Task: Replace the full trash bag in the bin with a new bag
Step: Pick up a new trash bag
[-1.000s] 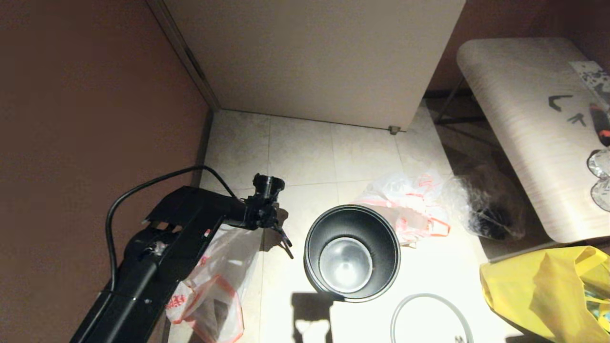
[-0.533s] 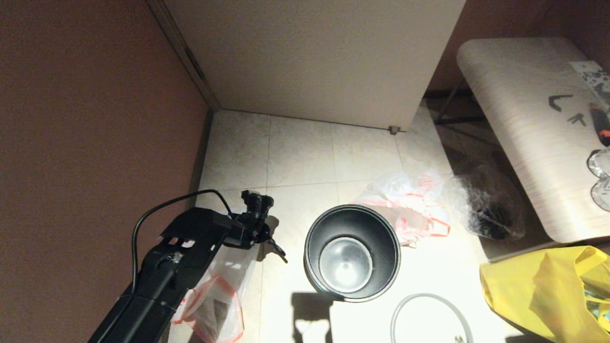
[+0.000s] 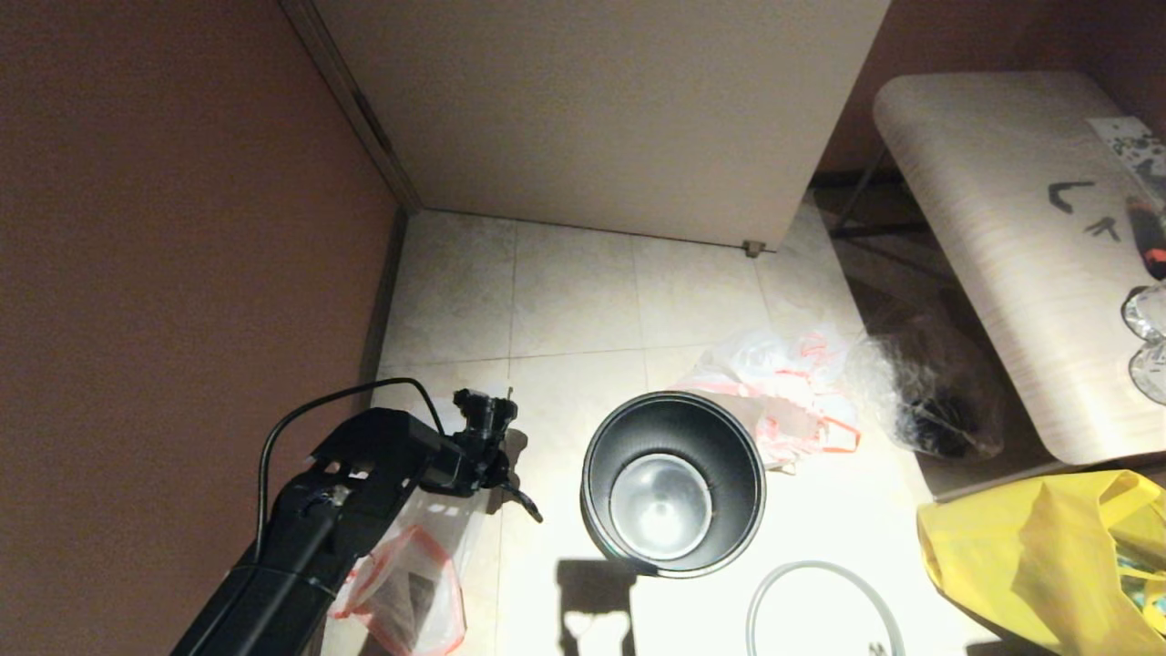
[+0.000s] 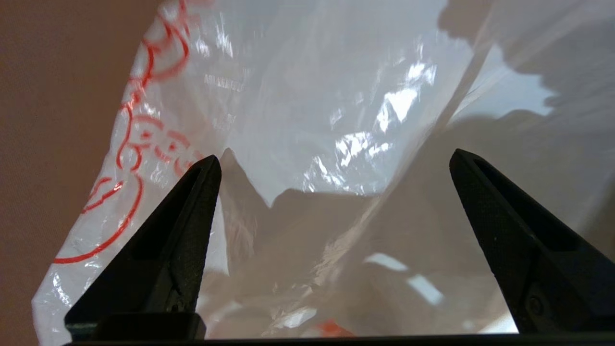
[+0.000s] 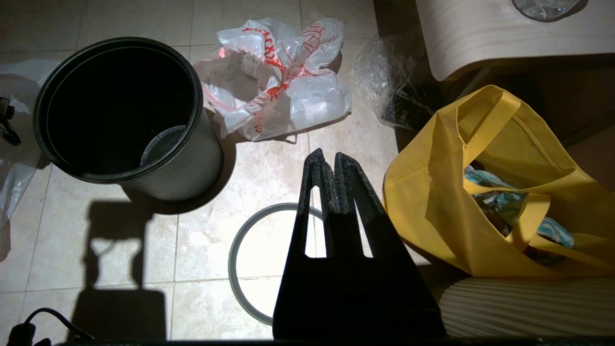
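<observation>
The black bin stands unlined on the floor, its shiny metal bottom showing; it also appears in the right wrist view. Left of it, by the wall, the limp new bag lies under my left arm. My left gripper hovers over that bag, open. Between its spread fingers the bag's plastic lies beyond the tips, ungripped. The full trash bag lies behind the bin to the right. My right gripper is shut and holds nothing, above the floor.
A loose grey rim ring lies on the tiles in front of the bin. A big yellow bag sits at the right, clear crinkly wrap beside the full trash bag. A pale table overhangs at the right.
My left gripper has spread wide and come down over the new bag. The arm has drawn back and down toward me, and the bag still lies by the wall.
</observation>
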